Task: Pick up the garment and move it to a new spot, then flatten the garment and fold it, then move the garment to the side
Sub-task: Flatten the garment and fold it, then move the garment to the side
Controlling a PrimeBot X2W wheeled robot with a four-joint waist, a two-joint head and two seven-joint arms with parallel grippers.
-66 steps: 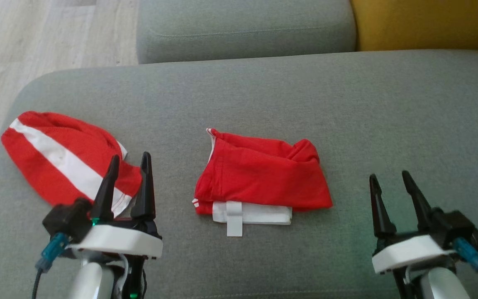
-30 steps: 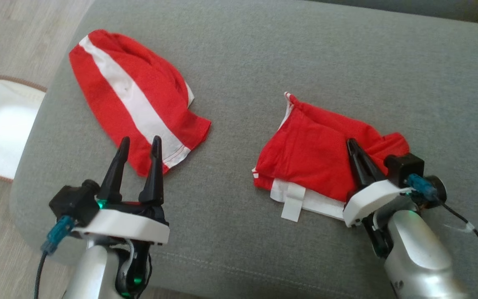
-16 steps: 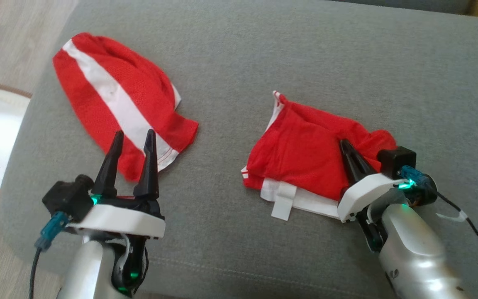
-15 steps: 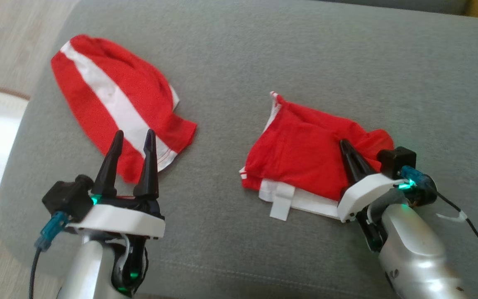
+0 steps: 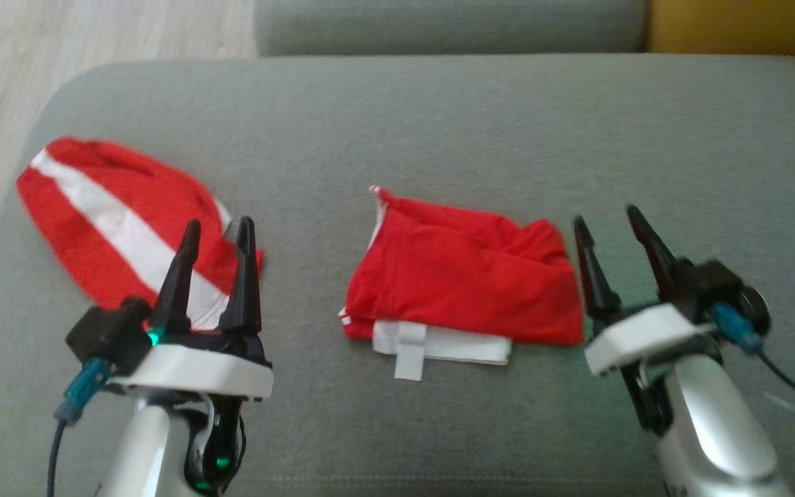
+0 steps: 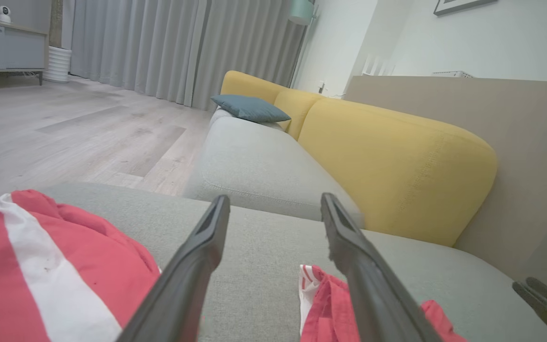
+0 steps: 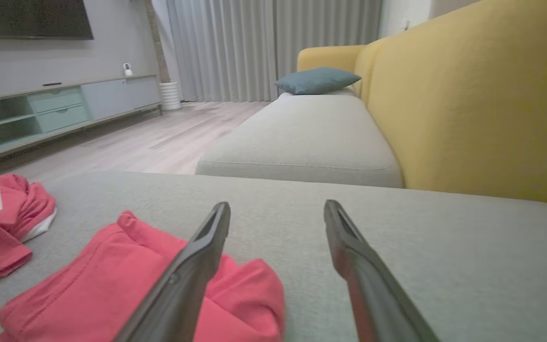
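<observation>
Soft, even daylight falls on the grey sofa cushion [image 5: 439,124], leaving only faint shadows. Motion blur smears the head view, worst around the right gripper, while a green lamp [image 5: 156,336] glows at the left one's base. The wrist views are sharper but bow at the edges. The near fingers [image 7: 193,270] are soft, the reds washed to pink, and the curtains [image 7: 235,47] far ahead of the right gripper [image 7: 277,205] are pale.

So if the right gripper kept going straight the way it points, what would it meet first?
Probably only bare grey cushion: the right gripper points past the folded red garment, which lies just left of it. How high it rides is unclear.
</observation>
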